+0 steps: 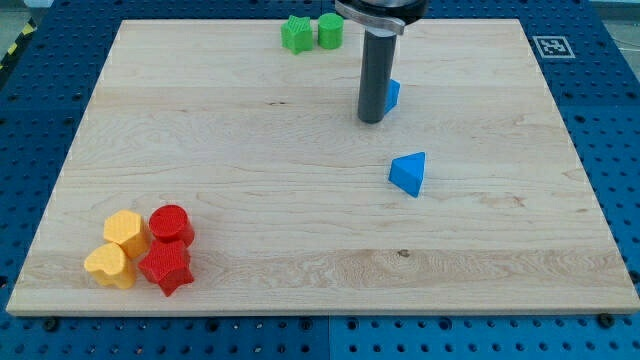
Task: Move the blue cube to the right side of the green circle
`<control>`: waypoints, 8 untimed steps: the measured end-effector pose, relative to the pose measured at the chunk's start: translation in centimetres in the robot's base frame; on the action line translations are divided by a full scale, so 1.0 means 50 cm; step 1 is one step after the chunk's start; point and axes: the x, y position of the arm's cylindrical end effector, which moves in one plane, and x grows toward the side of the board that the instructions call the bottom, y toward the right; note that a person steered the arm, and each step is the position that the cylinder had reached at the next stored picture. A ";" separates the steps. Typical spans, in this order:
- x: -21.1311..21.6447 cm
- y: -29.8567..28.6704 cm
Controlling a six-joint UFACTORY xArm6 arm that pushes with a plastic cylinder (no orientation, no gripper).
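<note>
The blue cube (392,95) lies in the upper middle of the board, mostly hidden behind my rod; only its right edge shows. My tip (371,120) rests on the board just below and left of the cube, touching or nearly touching it. The green circle (330,30) stands at the view's top, with a green star (296,34) against its left side. The cube is below and to the right of the circle, well apart from it.
A blue triangular block (408,173) lies below and right of my tip. At the lower left sit a red cylinder (171,223), a red star (165,267), a yellow hexagon (125,230) and a yellow heart (108,266), bunched together.
</note>
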 end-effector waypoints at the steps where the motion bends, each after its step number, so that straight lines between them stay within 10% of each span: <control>1: -0.022 0.033; 8: -0.049 0.032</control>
